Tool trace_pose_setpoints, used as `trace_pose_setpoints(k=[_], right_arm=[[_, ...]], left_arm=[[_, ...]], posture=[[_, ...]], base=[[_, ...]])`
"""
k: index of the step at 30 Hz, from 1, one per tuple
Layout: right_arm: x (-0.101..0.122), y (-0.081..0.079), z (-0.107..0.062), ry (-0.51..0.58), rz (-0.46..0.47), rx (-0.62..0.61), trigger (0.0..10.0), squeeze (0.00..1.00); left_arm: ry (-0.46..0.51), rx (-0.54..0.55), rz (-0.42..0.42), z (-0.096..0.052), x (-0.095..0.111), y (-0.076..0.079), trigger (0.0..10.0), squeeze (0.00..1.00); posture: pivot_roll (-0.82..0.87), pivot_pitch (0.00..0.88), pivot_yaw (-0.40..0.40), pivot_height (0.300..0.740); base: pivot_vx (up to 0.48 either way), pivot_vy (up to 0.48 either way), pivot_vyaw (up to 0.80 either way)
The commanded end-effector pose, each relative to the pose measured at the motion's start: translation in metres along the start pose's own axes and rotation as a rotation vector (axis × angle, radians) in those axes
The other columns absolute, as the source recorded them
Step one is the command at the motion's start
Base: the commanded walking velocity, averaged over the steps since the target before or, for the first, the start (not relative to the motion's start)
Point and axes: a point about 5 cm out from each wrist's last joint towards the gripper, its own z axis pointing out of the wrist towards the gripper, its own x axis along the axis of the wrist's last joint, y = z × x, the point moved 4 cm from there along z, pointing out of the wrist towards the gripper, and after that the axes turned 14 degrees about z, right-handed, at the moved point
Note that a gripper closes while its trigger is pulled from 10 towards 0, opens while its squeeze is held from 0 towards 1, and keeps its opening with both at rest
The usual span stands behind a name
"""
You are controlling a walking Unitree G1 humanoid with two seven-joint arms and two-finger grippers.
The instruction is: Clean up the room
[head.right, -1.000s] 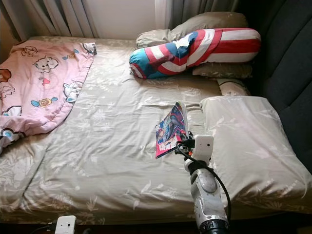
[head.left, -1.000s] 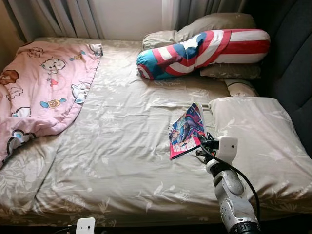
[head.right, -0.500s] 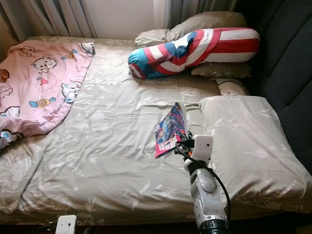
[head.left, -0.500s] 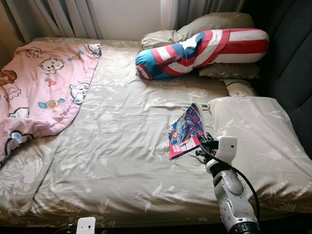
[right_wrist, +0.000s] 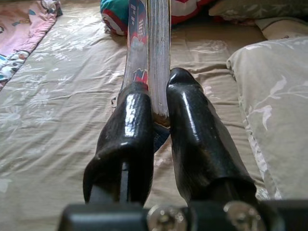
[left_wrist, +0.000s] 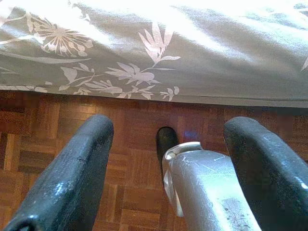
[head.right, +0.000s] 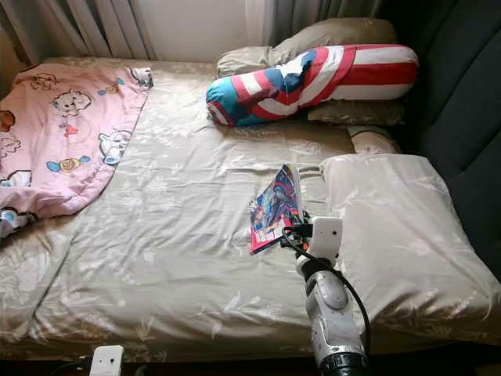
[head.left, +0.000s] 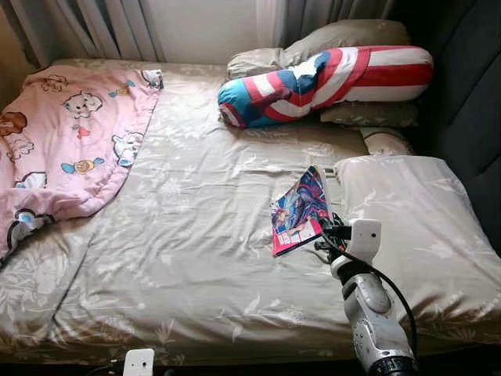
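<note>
The right hand (right_wrist: 159, 113) is closed tight on the bottom edge of a comic book (head.left: 300, 210), its 2 black fingers (right_wrist: 129, 130) pinching the pages between them. The book is held tilted above the bed (head.left: 196, 235), just beside the large beige pillow (head.left: 407, 227) on the robot's right. The left hand (left_wrist: 166, 159) hangs idle above a wood parquet floor (left_wrist: 134, 144) at the bed's edge, its 2 fingers spread wide with nothing between them.

The bed is covered by a beige sheet with a pale floral print. A pink cartoon-print blanket (head.left: 63, 141) lies crumpled over its far left corner. At the head of the bed, a red, white and blue bolster pillow (head.left: 329, 82) rests against more beige pillows (head.left: 344, 39). Grey curtains (head.left: 102, 27) hang behind.
</note>
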Motion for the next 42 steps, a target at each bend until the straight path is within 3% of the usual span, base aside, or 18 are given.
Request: trace_pose_setpoints(k=[1,6,25,42], right_arm=[[0.009,0.001,0.004,0.027,-0.004,-0.007,10.0,0.0],[0.009,0.001,0.004,0.025,-0.006,-0.006,10.0,0.0],[0.009,0.0,0.004,0.03,-0.015,0.0,10.0,0.0],[0.007,0.0,0.004,0.021,-0.017,-0.002,10.0,0.0]], left_arm=[[-0.014,-0.01,0.0,-0.002,-0.005,0.003,10.0,0.0],[-0.015,-0.008,-0.003,-0.002,-0.005,0.002,10.0,0.0],[-0.007,-0.006,-0.001,-0.003,-0.006,0.004,10.0,0.0],[0.057,-0.007,0.0,0.0,0.011,0.009,10.0,0.0]], posture=[[-0.03,0.117,-0.058,0.74],[-0.03,0.122,-0.06,0.74],[-0.02,0.131,-0.063,0.74],[-0.02,0.134,-0.063,0.74]], base=[[0.0,0.0,0.0],[0.0,0.0,-0.57],[0.0,0.0,0.0],[0.0,0.0,0.0]])
